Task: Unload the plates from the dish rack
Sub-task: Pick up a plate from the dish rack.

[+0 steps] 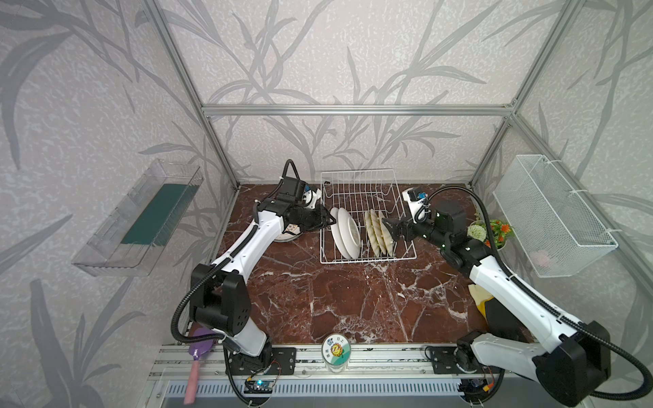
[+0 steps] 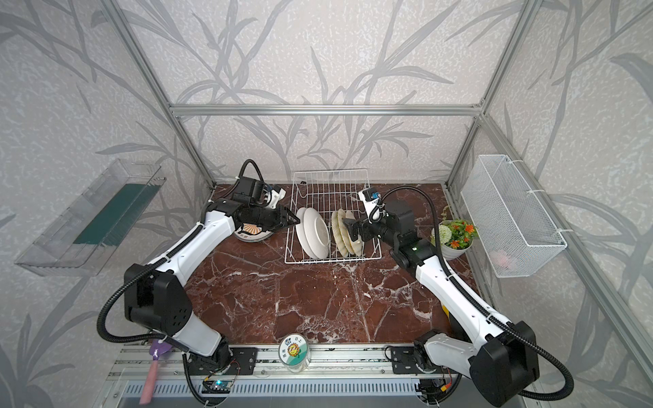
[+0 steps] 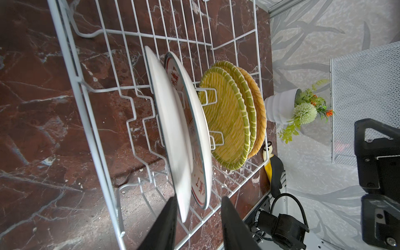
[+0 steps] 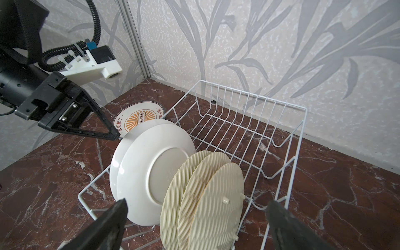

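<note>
The white wire dish rack (image 1: 357, 172) (image 2: 330, 172) stands at the back of the table. Two white plates (image 1: 348, 233) (image 2: 316, 233) (image 4: 151, 155) stand upright in it, with three wicker plates (image 1: 380, 233) (image 2: 344, 235) (image 3: 225, 121) beside them. Another white plate (image 1: 288, 235) (image 4: 138, 116) lies face up left of the rack. My left gripper (image 1: 332, 222) (image 3: 199, 198) is open, its fingers at the left side of the white plates; one finger touches the outer plate (image 3: 171, 121). My right gripper (image 1: 387, 229) (image 4: 198, 202) is wide open at the wicker plates, gripping nothing.
A potted flower (image 1: 491, 233) stands right of the rack, behind the right arm. A mesh basket (image 1: 554, 215) hangs on the right wall and a clear tray (image 1: 141, 219) on the left wall. A jar (image 1: 335, 353) and a pink-handled brush (image 1: 196, 364) sit at the front edge.
</note>
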`<state>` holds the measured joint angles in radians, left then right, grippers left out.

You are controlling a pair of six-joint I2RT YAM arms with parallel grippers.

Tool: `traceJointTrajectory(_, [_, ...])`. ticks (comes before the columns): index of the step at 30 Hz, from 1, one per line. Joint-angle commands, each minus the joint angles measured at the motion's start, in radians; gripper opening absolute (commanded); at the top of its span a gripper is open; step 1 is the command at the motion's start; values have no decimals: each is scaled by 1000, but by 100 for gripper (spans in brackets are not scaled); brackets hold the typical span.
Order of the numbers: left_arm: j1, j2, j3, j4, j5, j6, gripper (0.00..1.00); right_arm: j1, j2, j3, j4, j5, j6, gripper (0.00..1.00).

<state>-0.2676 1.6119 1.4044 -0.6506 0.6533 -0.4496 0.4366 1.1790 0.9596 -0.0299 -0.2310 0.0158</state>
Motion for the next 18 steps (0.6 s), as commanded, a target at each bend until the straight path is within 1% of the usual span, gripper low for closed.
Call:
traceJointTrajectory(1, [-11,19,10,-47,-22,-5,36,6,-28,-10,4,-44,-12,99])
traceJointTrajectory(9, [-18,37,-2,-59,-17,-18,31,5,-32,-12,-8,-74,-30,99])
traceJointTrajectory(18, [-25,65,8,-35,-2,-30,30,6,-30,-14,-10,-65,-28,99])
